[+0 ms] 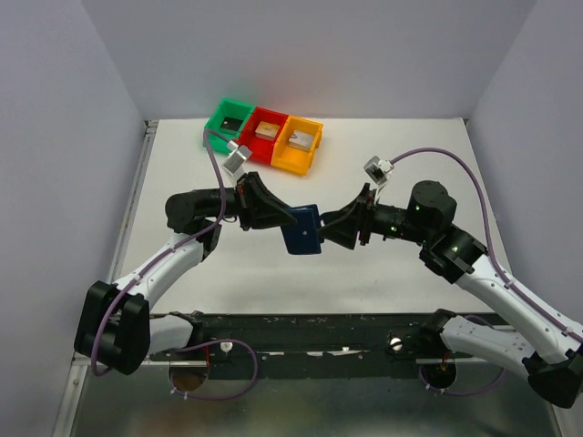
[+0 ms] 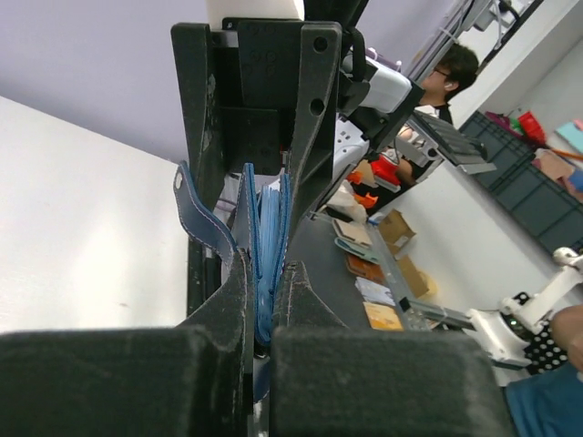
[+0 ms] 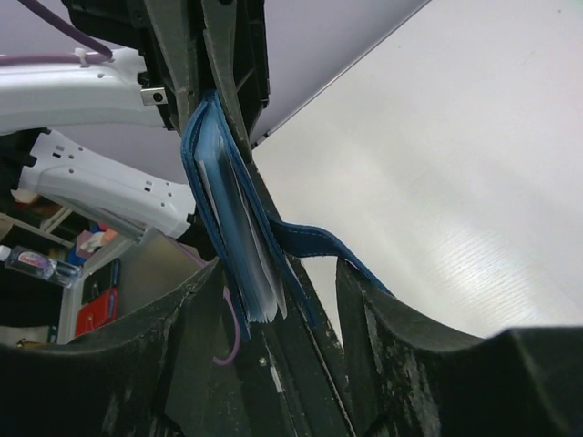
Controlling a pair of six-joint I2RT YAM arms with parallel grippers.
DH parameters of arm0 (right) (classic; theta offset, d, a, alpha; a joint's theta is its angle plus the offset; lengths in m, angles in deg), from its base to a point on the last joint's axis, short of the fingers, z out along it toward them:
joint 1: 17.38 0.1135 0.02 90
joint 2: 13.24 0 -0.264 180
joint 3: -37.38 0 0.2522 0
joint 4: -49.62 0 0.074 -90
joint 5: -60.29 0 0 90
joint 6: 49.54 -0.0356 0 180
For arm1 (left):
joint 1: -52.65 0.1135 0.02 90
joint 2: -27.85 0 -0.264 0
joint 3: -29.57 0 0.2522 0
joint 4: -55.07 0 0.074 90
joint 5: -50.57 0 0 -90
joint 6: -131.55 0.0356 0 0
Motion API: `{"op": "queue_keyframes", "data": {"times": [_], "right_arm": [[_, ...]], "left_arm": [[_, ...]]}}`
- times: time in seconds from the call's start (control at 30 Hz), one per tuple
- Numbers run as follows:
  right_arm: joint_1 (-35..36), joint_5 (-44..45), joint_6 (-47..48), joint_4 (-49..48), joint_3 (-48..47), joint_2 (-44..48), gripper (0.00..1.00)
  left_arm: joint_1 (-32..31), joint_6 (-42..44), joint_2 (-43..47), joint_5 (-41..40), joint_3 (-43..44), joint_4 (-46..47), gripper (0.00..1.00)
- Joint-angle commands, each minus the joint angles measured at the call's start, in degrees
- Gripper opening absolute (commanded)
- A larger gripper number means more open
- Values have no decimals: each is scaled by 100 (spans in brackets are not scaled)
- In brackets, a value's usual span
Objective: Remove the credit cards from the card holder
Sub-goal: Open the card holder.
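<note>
The navy card holder (image 1: 301, 229) hangs above the table's middle, between both arms. My left gripper (image 1: 288, 221) is shut on it from the left. In the left wrist view the fingers (image 2: 305, 300) pinch the pale blue sleeve pages (image 2: 267, 237). My right gripper (image 1: 330, 228) faces it from the right and stands open. In the right wrist view the card holder (image 3: 228, 209) has its free edge between the parted jaws, close to the left finger (image 3: 196, 309). Its strap (image 3: 319, 244) loops over to the right finger. The credit cards are hidden; only page edges show.
Green (image 1: 228, 116), red (image 1: 266, 130) and orange (image 1: 299, 141) bins stand in a row at the table's back, each with a small block inside. Several flat cards (image 2: 373, 291) lie on a dark surface beyond the left gripper. Grey walls close in the left, back and right sides.
</note>
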Motion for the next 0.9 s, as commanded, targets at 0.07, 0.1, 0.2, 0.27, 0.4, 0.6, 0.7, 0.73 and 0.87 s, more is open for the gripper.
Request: {"op": "queue_keyframes", "data": {"times": [0.07, 0.1, 0.2, 0.27, 0.4, 0.6, 0.7, 0.73, 0.87], "right_arm": [[-199, -383, -294, -503, 155, 30, 63], [-234, -410, -346, -564, 164, 30, 63], [-305, -507, -452, -573, 225, -14, 63], [-366, -577, -531, -828, 270, -32, 62], [-445, -700, -663, -986, 331, -84, 60], [-454, -876, -725, -1118, 322, -216, 58], [-454, -1051, -769, -1206, 296, -312, 59], [-454, -1087, -777, -1224, 279, -339, 59], [-454, -1148, -769, -1215, 243, -427, 58]], "left_arm": [[18, -853, -121, 281, 60, 1697, 0], [27, -862, -121, 290, 52, 1697, 0], [27, -888, -121, 308, 60, 1732, 0], [27, -915, -121, 316, 52, 1794, 0], [27, -976, -148, 325, 43, 1873, 0], [27, -1047, -165, 308, 25, 1979, 0], [18, -1020, -192, 281, 25, 1979, 0], [9, -1020, -209, 273, 25, 1970, 0], [27, -1012, -253, 255, 25, 1961, 0]]}}
